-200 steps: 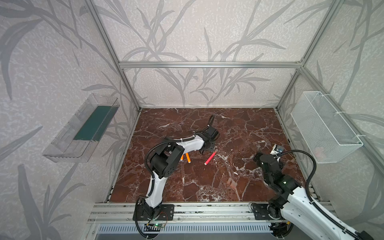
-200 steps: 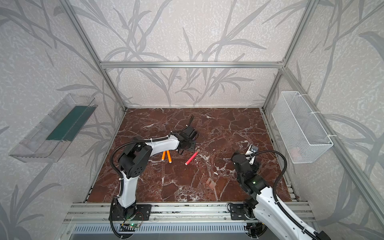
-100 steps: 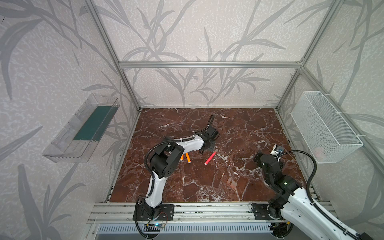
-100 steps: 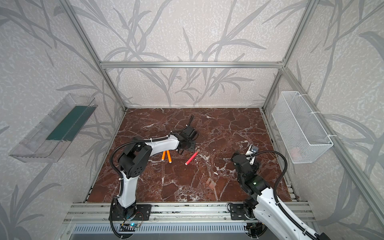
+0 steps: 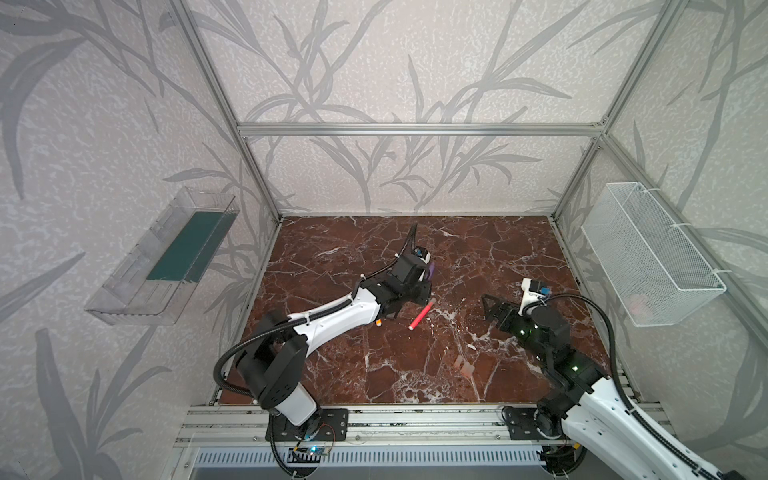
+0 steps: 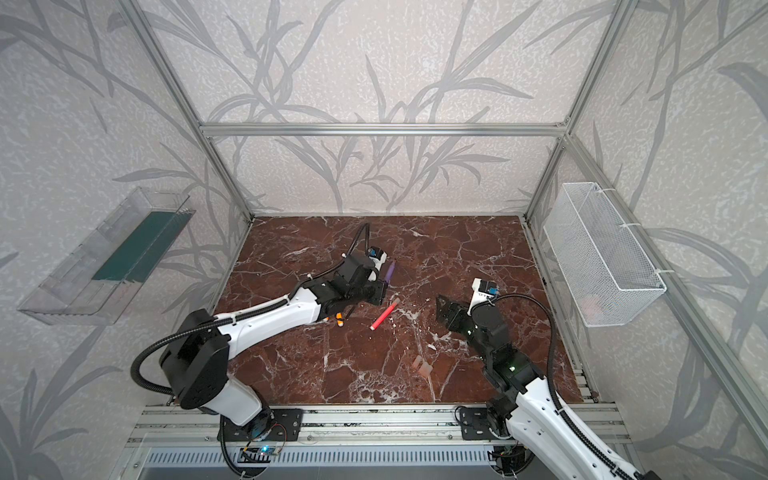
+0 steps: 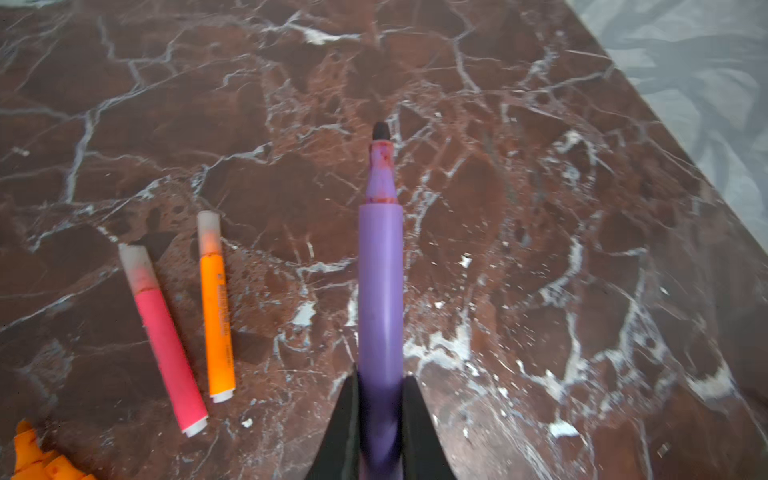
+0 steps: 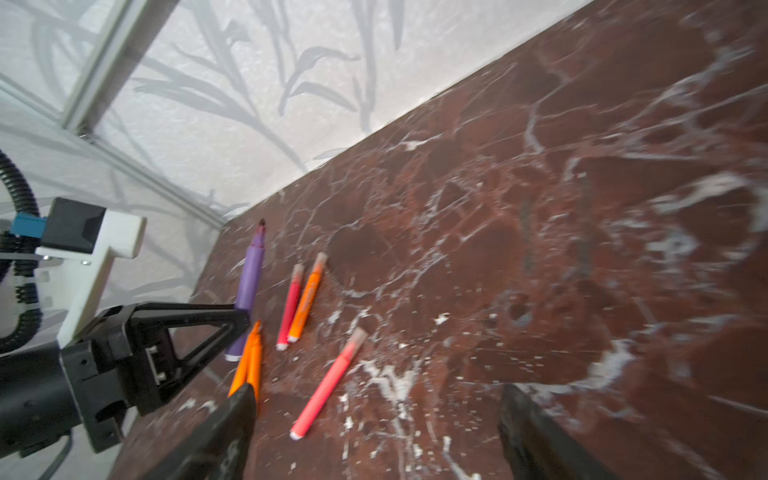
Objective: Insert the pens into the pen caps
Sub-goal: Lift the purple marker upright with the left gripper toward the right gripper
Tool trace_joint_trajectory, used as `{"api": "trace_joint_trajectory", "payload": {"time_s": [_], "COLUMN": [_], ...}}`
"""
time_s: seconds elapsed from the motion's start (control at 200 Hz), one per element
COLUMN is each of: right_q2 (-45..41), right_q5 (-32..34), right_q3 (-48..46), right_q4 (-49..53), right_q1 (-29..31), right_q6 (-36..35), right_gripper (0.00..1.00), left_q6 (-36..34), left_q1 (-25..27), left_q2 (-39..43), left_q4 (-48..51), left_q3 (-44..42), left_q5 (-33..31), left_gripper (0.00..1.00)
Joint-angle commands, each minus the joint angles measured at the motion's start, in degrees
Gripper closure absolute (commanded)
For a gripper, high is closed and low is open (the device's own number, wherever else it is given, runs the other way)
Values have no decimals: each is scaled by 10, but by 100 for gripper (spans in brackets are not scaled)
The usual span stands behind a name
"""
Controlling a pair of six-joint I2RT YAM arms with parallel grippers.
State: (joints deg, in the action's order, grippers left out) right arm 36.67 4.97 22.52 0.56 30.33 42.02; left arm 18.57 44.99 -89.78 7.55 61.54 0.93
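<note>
While your left gripper [image 7: 381, 376] clamped the slim purple marker pen [image 7: 380, 291], your empty, wide-open right gripper [image 8: 378, 390] presumably needed that same pen.

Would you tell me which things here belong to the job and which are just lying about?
Job: purple pen, red pens, orange pens, loose pen caps.
Lying about: wire basket, clear wall bin.

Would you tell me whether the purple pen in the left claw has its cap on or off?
Off: the purple pen shows a bare dark tip beyond the shut left claw, with no cap on it.
</note>
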Motion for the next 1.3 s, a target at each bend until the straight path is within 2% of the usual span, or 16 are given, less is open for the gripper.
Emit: {"api": "trace_joint_trajectory", "payload": {"time_s": [0.0,0.21,0.375,0.59,0.72,0.84,0.965,1.075,1.155,1.295], "right_q2": [36,50,55,103,120,120,121,123,123,124], "right_q5": [-92,-68,-34,-41,-51,-33,-36,-39,-39,-57], "right_q3": [23,38,32,30,46,41,44,38,38,41], "right_q4": [-108,-154,-156,-194,-192,-193,-188,-192,-189,-191], "right_q1": [34,92,94,94,94,94,94,94,95,95], "right_q6": [37,34,57,81,76,83,83,87,93,99], "right_gripper": [13,18,22,29,40,51,66,84,92,100], "left_q6": [-33,-56,-72,-90,-99,-100,-102,-106,-103,-105], "left_q1": [31,75,106,134,141,148,148,148,148,148], "left_q2": [33,74,106,124,119,119,119,114,112,114], "left_q4": [-67,-121,-128,-157,-153,-164,-160,-165,-166,-178], "left_q3": [-43,-94,-106,-125,-121,-128,-125,-125,-125,-130], "left_q5": [9,1,-5,-1,5,2,-1,-3,-6,-10], "left_gripper": [100,100,100,100,100,100,100,100,100,75]}}
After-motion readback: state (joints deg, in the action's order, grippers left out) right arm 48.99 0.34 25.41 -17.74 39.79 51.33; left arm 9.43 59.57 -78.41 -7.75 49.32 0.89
